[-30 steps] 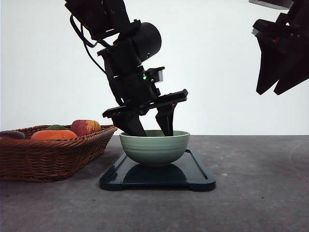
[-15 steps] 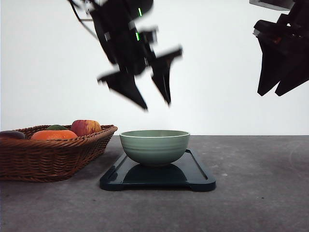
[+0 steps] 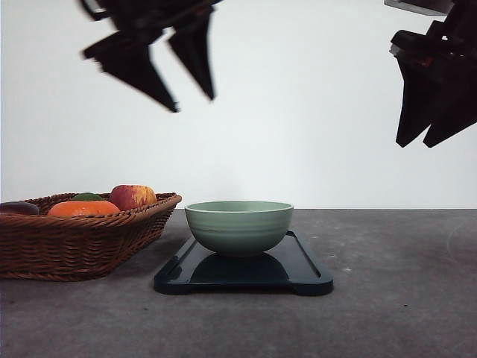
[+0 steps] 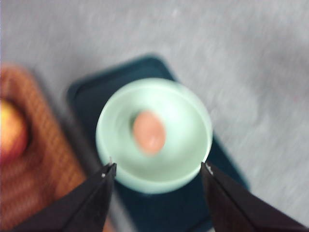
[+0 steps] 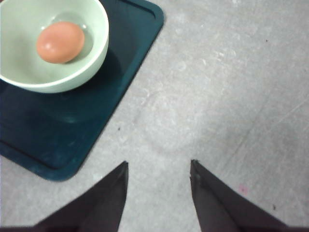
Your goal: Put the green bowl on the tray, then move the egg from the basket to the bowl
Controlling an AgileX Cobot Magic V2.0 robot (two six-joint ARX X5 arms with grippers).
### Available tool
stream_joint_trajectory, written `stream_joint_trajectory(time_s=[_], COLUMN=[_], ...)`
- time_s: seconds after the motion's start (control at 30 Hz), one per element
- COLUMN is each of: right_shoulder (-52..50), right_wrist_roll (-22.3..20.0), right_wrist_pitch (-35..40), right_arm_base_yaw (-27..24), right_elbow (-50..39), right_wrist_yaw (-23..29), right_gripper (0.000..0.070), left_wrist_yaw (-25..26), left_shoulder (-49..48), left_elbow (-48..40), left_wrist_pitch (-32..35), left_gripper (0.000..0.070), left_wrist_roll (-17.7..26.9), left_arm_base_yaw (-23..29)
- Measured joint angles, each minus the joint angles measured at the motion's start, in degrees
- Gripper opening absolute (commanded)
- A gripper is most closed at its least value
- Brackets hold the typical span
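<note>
Brown egg (image 5: 60, 42) in pale sage-green ceramic bowl (image 3: 238, 227), centred on glossy black-navy rectangular tray (image 3: 305, 274).
Brown woven wicker basket (image 3: 74, 242) just beside tray's left edge. Left claw (image 3: 192, 104) and right claw (image 5: 158, 174) raised, spread open, empty.

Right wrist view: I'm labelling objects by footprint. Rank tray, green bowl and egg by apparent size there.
1. tray, cropped at the picture's edge yet largest
2. green bowl, also cropped
3. egg, clearly smallest

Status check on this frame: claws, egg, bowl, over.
Left claw open, high above basket side. Right claw open, raised, empty. Egg in green bowl, bowl on tray. Nothing obstructing.
</note>
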Motion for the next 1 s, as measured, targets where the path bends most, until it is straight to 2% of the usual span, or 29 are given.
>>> stream_joint_trajectory(time_s=[0.17, 0.37, 0.63, 0.67, 0.7, 0.77, 1.0], right_shoulder=[0.00, 0.00, 0.00, 0.00, 0.00, 0.00, 0.00], right_wrist_roll=[0.00, 0.00, 0.00, 0.00, 0.02, 0.02, -0.04], right_wrist_pitch=[0.65, 0.71, -1.56, -1.97, -1.92, -1.76, -1.27], right_arm_base_yaw=[0.00, 0.00, 0.00, 0.00, -0.02, -0.02, -0.01], right_elbow=[0.00, 0.00, 0.00, 0.00, 0.00, 0.00, 0.00], right_wrist_yaw=[0.00, 0.00, -0.02, -0.02, -0.01, -0.02, -1.40], right_gripper=[0.0252, 0.0252, 0.0248, 0.0227, 0.0148, 0.0007, 0.0014], left_wrist_yaw=[-0.09, -0.11, -0.11, -0.11, -0.11, -0.11, -0.05], left_shoulder=[-10.95, -19.63, -22.67, -22.66, -22.66, -22.66, -22.66], left_elbow=[-10.75, -21.11, -22.49, -22.49, -22.49, -22.49, -22.49], left_wrist_pitch=[2.25, 1.77, 0.07, 0.00, 0.01, -0.01, -0.69], left_gripper=[0.0357, 0.0355, 0.0346, 0.0324, 0.0256, 0.0001, 0.0007], left_wrist_roll=[0.32, 0.66, 1.14, 1.27, 1.32, 1.45, 1.38], left_arm_base_yaw=[2.00, 4.43, 5.18, 5.18, 5.18, 5.15, 5.15])
